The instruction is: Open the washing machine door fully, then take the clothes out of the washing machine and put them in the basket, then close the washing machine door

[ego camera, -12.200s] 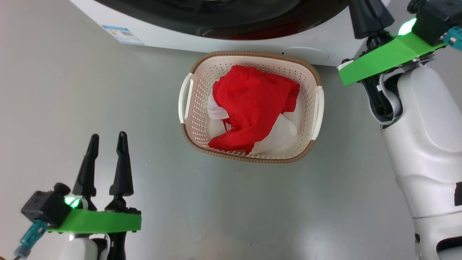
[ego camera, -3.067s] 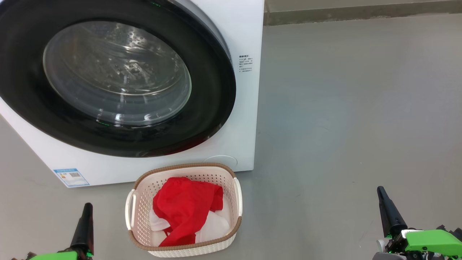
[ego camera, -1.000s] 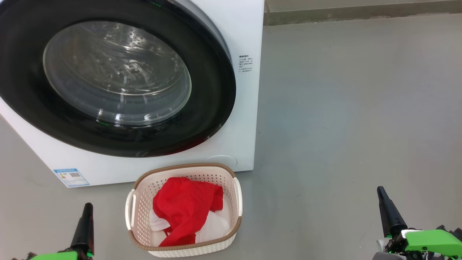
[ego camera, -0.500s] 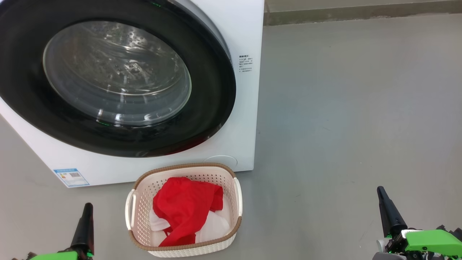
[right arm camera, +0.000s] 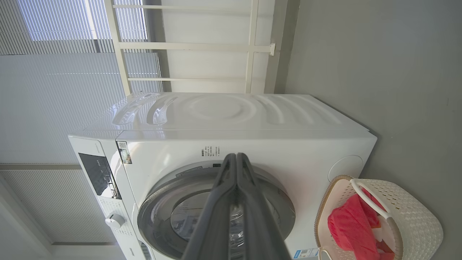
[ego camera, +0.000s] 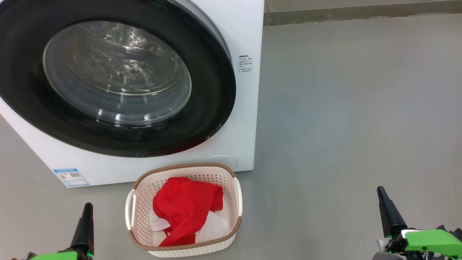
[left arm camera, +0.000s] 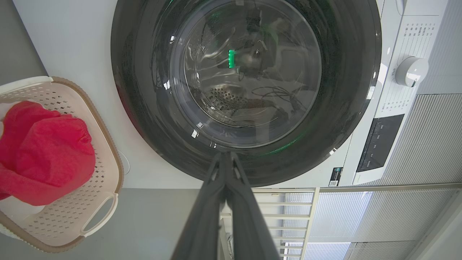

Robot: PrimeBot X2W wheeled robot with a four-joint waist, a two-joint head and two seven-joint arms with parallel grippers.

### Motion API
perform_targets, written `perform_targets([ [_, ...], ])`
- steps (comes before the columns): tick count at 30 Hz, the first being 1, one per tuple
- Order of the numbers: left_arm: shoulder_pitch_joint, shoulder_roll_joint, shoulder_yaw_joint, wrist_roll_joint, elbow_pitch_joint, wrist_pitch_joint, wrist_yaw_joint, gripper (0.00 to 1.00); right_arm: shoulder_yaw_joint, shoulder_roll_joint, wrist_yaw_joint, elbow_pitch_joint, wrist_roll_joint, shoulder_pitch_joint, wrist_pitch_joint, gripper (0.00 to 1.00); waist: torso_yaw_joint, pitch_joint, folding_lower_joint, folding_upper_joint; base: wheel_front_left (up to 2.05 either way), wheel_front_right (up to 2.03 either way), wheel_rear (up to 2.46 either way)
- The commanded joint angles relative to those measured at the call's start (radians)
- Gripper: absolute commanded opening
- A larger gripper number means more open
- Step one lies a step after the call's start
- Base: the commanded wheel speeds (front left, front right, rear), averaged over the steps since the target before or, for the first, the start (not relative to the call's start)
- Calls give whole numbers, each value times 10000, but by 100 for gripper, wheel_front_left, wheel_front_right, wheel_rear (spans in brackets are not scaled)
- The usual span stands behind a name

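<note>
A smooth grey floor (ego camera: 343,108) fills the right of my head view, matte under soft, even light. Along the top edge I see a darker strip (ego camera: 361,14). In my right wrist view, pale ribbed blinds (right arm camera: 65,101) glow with daylight at the upper left, beside a white railed frame (right arm camera: 187,46).

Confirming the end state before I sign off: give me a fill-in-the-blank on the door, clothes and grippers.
1. The washing machine door is ____ against the washing machine.
2. The red and white clothes lie ____ the basket.
3. The left gripper and the right gripper both have their fingers ____.
Missing words: closed; inside; shut.
</note>
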Motion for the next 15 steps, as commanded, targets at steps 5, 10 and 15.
perform_targets([
  [5,-409,153,333,-26,-196,39,-31,0,228,-35,16,-299,39,-392,77,0,0,0,0,-1,0,0,0],
  [10,-409,153,333,-26,-196,39,-31,0,228,-35,16,-299,39,-392,77,0,0,0,0,-1,0,0,0],
  [15,-409,153,333,-26,-196,39,-31,0,228,-35,16,-299,40,-392,77,0,0,0,0,-1,0,0,0],
])
